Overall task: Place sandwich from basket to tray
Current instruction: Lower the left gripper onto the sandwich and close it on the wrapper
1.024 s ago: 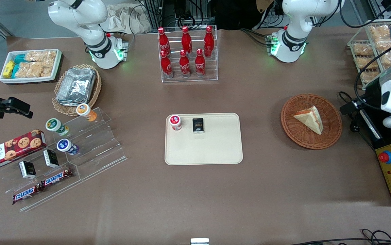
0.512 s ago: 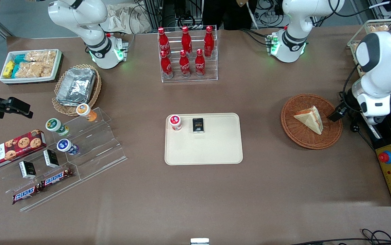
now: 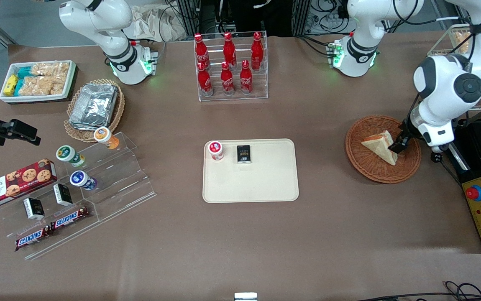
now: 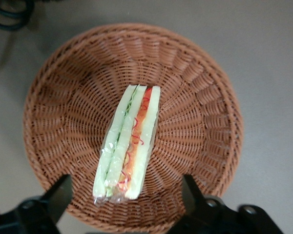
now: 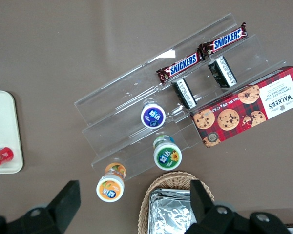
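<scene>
Triangular cream-bread sandwich (image 4: pixel 127 144) w/ red-orange & green filling lies in round reddish-brown wicker basket (image 3: pixel 366 163), toward working arm's end of table. Left gripper (image 4: pixel 125 201) hovers just above sandwich, jaws spread wide, nothing held. Flat cream-beige rect. plastic tray (image 3: pixel 265 184) sits mid-table, well apart, carrying red-lidded cup (image 3: pixel 215 150) & small black packet (image 3: pixel 244 154)

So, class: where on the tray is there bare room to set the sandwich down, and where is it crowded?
The tray is bare nearer the camera and toward the basket. The red-lidded cup and black packet crowd one corner. The open gripper hovers over the sandwich.
</scene>
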Available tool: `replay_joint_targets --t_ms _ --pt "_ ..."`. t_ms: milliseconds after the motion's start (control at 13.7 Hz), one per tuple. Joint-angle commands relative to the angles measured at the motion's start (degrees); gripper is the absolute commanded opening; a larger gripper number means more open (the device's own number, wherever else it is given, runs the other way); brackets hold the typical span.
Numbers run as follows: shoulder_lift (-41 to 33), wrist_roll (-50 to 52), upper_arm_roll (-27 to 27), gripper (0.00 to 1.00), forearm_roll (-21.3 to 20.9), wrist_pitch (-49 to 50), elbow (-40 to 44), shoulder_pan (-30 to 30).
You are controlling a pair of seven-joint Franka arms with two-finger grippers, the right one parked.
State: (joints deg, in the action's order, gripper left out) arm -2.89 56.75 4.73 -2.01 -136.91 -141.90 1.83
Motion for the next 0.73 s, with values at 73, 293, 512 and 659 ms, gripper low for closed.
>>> replay_joint_targets --t_ms 73,293,512,659 --pt "2.44 2.13 -0.34 1.00 0.26 -10.12 -6.37 -0.25" --pt "3.85 1.87 -0.34 0.95 0.17 -13.64 -8.39 -0.25" --pt "3.94 2.31 -0.34 0.00 0.17 -13.56 -8.22 -0.07" --pt "4.03 2.31 -0.43 0.00 0.17 -13.47 -7.87 0.19"
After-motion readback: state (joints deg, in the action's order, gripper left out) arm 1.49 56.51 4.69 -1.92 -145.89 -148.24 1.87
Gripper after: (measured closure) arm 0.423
